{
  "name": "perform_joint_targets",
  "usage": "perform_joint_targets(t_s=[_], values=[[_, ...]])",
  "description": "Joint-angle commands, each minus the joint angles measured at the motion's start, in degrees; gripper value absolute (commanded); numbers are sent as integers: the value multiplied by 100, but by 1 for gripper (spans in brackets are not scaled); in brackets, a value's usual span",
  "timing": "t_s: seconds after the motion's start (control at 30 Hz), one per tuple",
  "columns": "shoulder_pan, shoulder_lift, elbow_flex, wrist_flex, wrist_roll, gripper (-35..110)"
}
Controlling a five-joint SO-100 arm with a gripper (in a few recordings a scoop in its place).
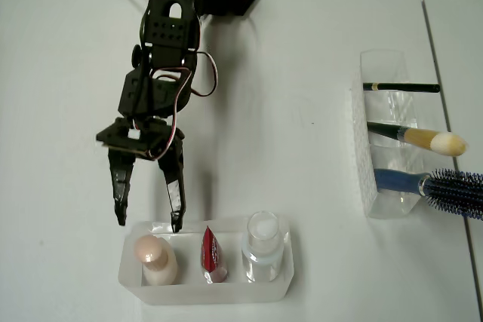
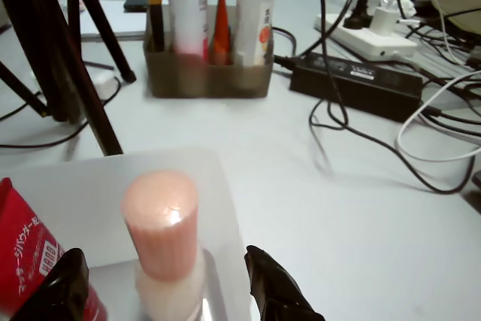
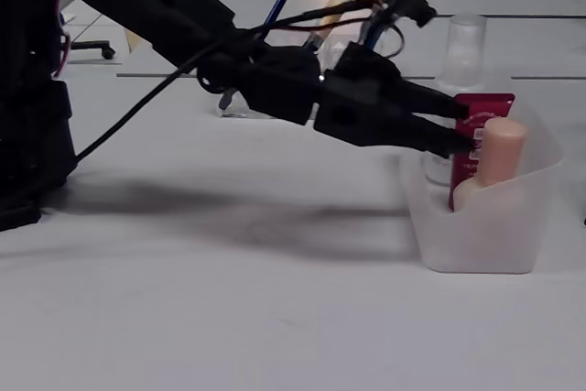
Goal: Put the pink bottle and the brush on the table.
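Nearest the wrist camera, the pale peach-pink bottle with round pink cap [image 2: 160, 223] stands upright in the translucent plastic tray [image 2: 203, 178] (left compartment overhead), between the spread fingers of the black two-finger gripper [image 1: 148, 220], untouched. The overhead view shows the black-handled, cream-tipped makeup brush [image 1: 419, 139] standing in the clear rack [image 1: 370, 186] well to the right.

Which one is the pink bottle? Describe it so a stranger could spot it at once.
Find the translucent tray at the near edge of the table in the overhead view, just below the gripper. The pink bottle stands in its left end. Its pale peach body and round pink cap distinguish it from the red tube and clear bottle beside it.
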Motion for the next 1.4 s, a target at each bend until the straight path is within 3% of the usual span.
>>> perform_joint_targets(t_s=[0.0,0.83,1.37], values=[[35,-9,-545,44,-70,32],[35,-1529,-1942,-237,-264,36],[-132,-2048,-2399,-378,-466,27]])
